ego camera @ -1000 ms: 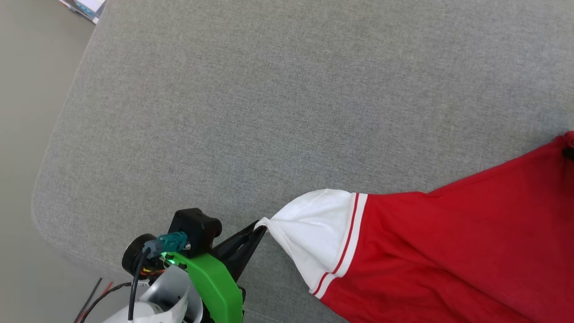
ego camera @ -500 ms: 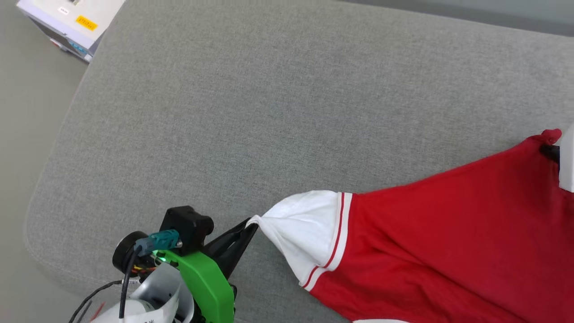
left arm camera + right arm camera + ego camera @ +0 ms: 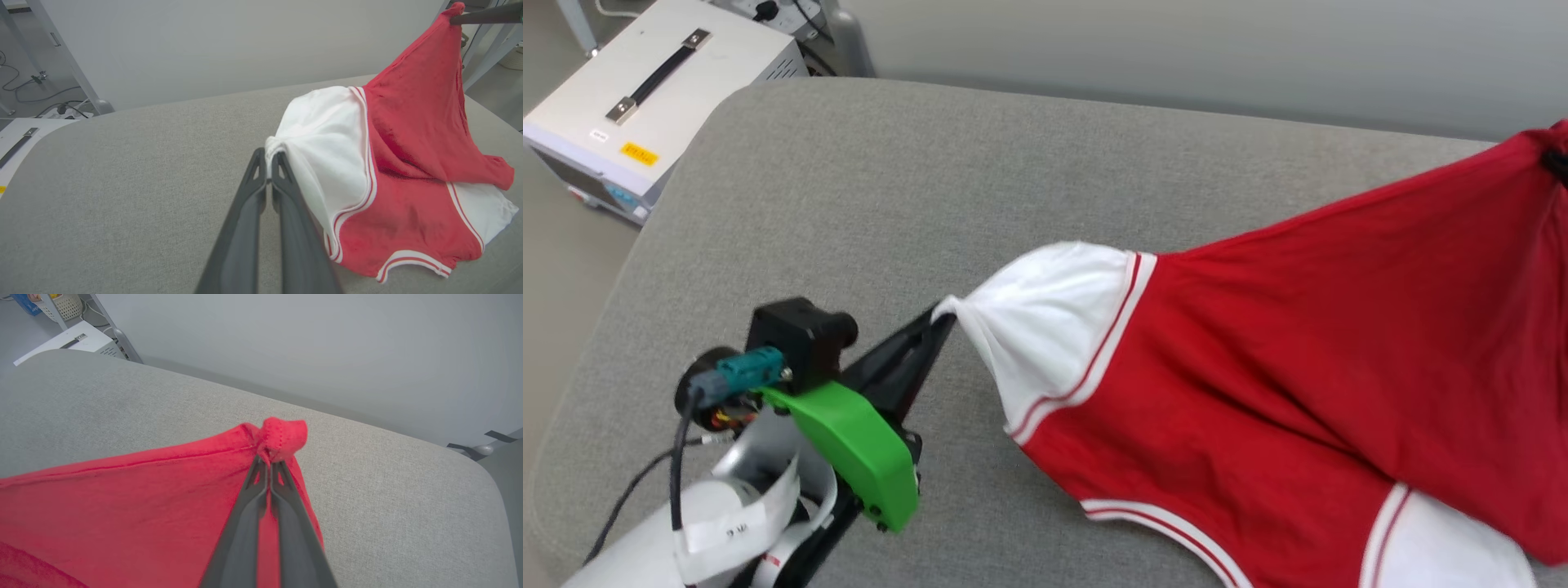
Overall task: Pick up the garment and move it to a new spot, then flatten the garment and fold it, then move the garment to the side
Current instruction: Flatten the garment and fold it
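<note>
The garment (image 3: 1298,359) is a red shirt with white striped sleeves, stretched and lifted over the grey cushion (image 3: 890,188). My left gripper (image 3: 941,317) is shut on the tip of one white sleeve (image 3: 1045,318); the left wrist view shows that gripper (image 3: 268,157) pinching the sleeve (image 3: 327,134). My right gripper (image 3: 269,464) is shut on a bunched red hem corner (image 3: 282,437), and its dark fingertips (image 3: 1558,163) show at the head view's right edge, holding that corner high. The shirt's lower part with a second white sleeve (image 3: 1445,547) rests on the cushion.
A white box with a black handle (image 3: 654,90) stands on the floor past the cushion's far left corner. A pale wall (image 3: 1176,49) runs behind the cushion. The cushion's left and near edges drop to the floor. Bare cushion lies left of the garment.
The head camera has tilted up, bringing the wall and the white box into view. Both grippers hold the garment higher than before, and more of it hangs off the cushion.
</note>
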